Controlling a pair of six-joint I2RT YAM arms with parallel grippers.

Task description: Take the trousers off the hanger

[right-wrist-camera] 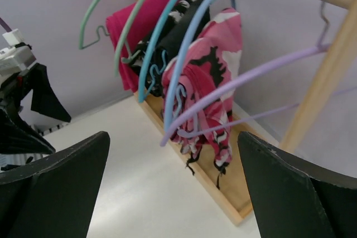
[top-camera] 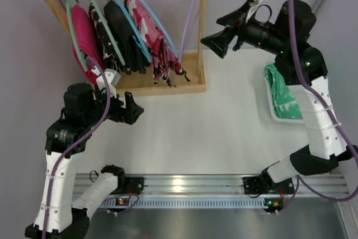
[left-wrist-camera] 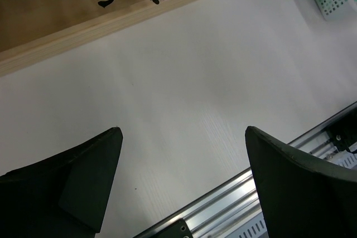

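Trousers (top-camera: 159,54) draped over the light-blue hanger (right-wrist-camera: 170,90), on the wooden rack (top-camera: 162,89) at the far left, not yet touched.

At the left, the left gripper (left-wrist-camera: 184,132) is held over bare table (left-wrist-camera: 184,71) with its fingers spread and nothing between them. The right gripper (top-camera: 213,43) is pointed at the rack, likewise spread and empty. The lilac hanger (top-camera: 190,20) hangs between it and the trousers and is best passed by without being hooked. The hanger arm should probably be steadied by one gripper. The folded cloth, not the thin black cords (right-wrist-camera: 192,163), is then best pinched and drawn off sideways.
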